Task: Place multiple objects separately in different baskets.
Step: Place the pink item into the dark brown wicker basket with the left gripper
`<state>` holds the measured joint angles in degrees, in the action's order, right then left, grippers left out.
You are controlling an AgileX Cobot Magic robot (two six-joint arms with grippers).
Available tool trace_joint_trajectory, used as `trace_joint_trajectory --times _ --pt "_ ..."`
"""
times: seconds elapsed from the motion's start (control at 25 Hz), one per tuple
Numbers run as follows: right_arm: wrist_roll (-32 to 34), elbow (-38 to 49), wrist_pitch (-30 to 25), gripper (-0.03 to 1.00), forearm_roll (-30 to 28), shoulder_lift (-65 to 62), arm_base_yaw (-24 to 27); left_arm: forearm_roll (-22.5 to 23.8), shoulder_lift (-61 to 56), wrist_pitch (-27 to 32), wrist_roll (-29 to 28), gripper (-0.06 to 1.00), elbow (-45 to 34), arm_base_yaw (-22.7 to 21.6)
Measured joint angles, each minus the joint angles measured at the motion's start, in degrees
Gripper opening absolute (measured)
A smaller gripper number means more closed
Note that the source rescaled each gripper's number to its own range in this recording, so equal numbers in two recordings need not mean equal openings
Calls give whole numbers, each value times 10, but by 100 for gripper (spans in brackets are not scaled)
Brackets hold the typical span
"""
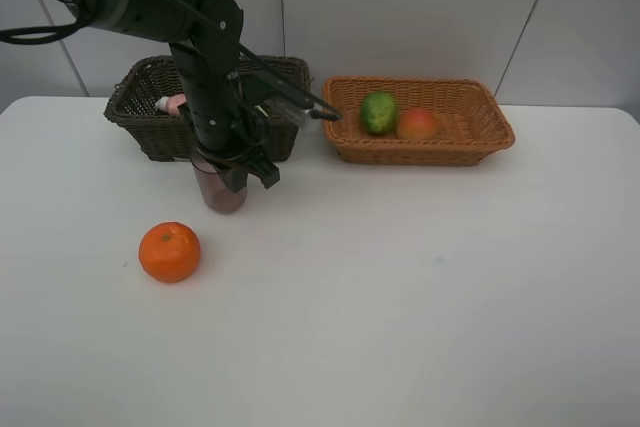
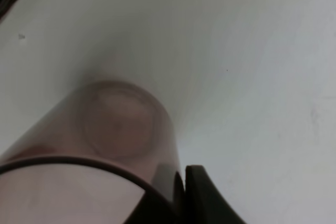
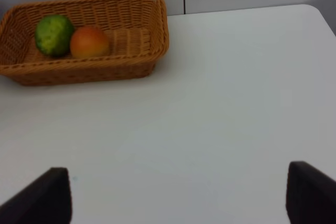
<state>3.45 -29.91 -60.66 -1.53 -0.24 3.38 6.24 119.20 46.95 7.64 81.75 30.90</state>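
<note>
Roughly half done, as judged from the layout. In the light tan basket (image 1: 497, 135), at the back right of the surface (image 1: 420, 307), two items are already placed: green citrus fruit (image 1: 379, 112) and peach (image 1: 418, 124), side by side and touching or nearly so. In the dark brown basket (image 1: 150, 135), at the back left, a pink squeeze bottle (image 1: 172, 104) is glimpsed just behind the left arm (image 1: 205, 77); whatever else lies in that basket is hidden by the arm and cannot be told. Two items are seen outside the baskets. The translucent purple cup (image 1: 222, 192) stands upright just in front of the dark brown basket, and it is pinched at the rim by the left end effector (image 1: 240, 169). In the left wrist view one finger (image 2: 205, 198) is pressed against the outside of the cup wall, with the other taken to be inside. Whether the cup base is resting on the surface or just clear of it cannot be told. The orange (image 1: 170, 252) sits alone on the surface, nearer the front and apart from the cup, untouched. The right end effector (image 3: 181, 198) is held wide with nothing between the fingers, above bare surface, well back from the light tan basket. Left to do, as judged: the cup is to be carried into a basket, probably the dark one beside it, and the orange is then to be picked and placed, likely with the fruit.
</note>
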Motion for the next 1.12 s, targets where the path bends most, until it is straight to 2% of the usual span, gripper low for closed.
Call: trace_joint_trajectory --times 0.44,0.68,0.92,1.12 --pt "0 0 0 73 0 0 0 -2 -9 9 0 0 14 0" --pt "0 0 0 73 0 0 0 -2 -38 71 -15 0 64 0" --pt "0 0 0 73 0 0 0 -2 -68 106 -65 0 79 -3" --pt "0 0 0 73 0 0 0 -3 -89 138 -125 0 97 -24"
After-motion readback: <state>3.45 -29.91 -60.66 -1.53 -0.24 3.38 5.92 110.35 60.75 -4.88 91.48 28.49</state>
